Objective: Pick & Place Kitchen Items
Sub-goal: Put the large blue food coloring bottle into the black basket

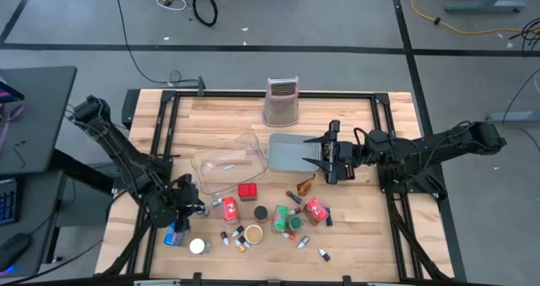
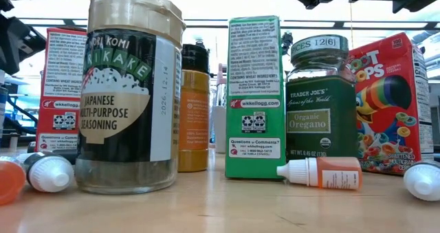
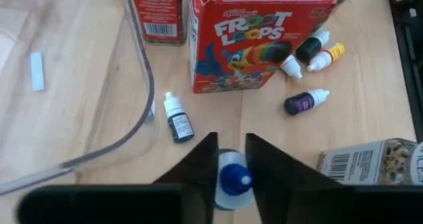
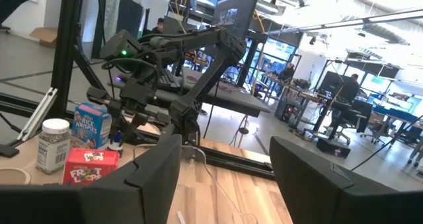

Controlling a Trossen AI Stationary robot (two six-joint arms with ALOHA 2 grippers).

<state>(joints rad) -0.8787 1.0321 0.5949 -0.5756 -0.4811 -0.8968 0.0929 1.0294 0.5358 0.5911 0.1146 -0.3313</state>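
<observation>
Blue-capped dropper bottle half hidden between left hand fingers.

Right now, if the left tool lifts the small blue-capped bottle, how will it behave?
The small blue-capped bottle is probably light. Its round body may slip or twist between the left tool and its narrow fingers. If released lying down, it likely rolls.

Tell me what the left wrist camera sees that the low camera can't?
Only the left wrist view shows the left gripper closed around a small blue-capped dropper bottle, beside the clear plastic tray. Only the low view shows the green-labelled glass oregano jar and the orange bottle. Both show the red Froot Loops box and little white-tipped dropper bottles.
</observation>
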